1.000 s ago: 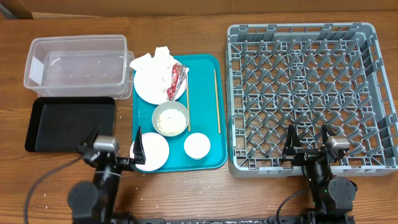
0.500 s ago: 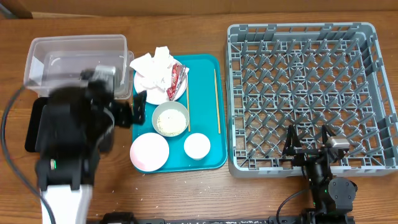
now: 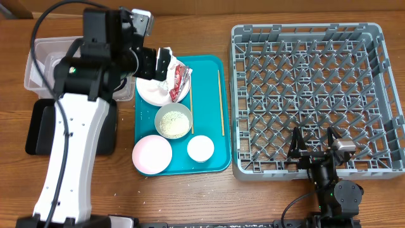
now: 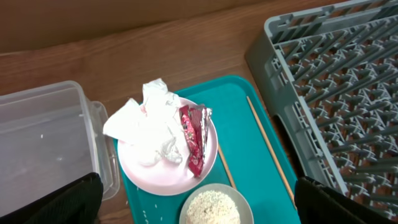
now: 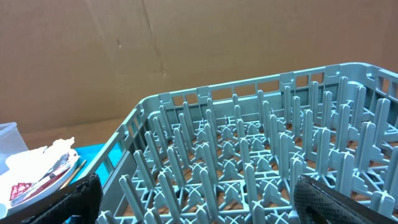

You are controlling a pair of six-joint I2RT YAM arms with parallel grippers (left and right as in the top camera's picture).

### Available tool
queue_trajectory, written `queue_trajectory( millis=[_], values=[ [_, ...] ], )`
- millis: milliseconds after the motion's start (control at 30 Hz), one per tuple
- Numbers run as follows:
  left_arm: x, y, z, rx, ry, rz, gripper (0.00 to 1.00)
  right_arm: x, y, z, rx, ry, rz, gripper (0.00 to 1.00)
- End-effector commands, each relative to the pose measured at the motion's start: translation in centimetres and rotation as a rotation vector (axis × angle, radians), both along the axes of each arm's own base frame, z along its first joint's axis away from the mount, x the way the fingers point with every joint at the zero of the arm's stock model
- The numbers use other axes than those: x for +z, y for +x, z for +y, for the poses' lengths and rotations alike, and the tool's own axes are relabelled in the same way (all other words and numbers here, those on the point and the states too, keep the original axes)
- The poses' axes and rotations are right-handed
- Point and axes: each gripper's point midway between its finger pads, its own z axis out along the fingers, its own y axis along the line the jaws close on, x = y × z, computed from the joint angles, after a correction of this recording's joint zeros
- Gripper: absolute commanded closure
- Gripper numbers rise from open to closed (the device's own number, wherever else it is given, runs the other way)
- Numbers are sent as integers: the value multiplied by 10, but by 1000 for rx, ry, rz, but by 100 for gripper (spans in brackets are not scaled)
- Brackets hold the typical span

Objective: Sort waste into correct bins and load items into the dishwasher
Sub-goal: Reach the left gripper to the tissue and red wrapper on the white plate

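My left gripper (image 3: 154, 65) is open and empty, hovering over the large white plate (image 3: 149, 94). The plate holds crumpled white napkins (image 4: 148, 123) and a red snack wrapper (image 4: 194, 138). Below it on the teal tray are a bowl of rice grains (image 3: 173, 121), a pink plate (image 3: 152, 154) and a small white cup (image 3: 200, 148). Two chopsticks (image 3: 220, 101) lie on the tray. The clear tub (image 3: 38, 63) and black tray (image 3: 38, 130) are at the left, partly hidden by my arm. My right gripper (image 3: 313, 150) is open and empty at the front edge of the grey dish rack (image 3: 316, 95).
The teal tray (image 3: 205, 76) lies between the bins and the rack. A few loose grains lie on the tray near the bowl (image 4: 214, 208). My left arm spans the tub and black tray. A cardboard wall stands behind the rack (image 5: 249, 162).
My left arm has swung up from the table's front edge, over the black tray, to above the large plate. The right arm has not moved.
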Motion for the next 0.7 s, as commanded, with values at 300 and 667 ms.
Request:
queue_trajectory(
  millis=[300, 667],
  values=[
    [-56, 29, 3, -6, 84, 116, 4, -2, 0, 2, 7, -4, -5, 0],
    [-52, 42, 2, 3, 78, 69, 5, -2, 0, 2, 7, -4, -5, 0]
  ],
)
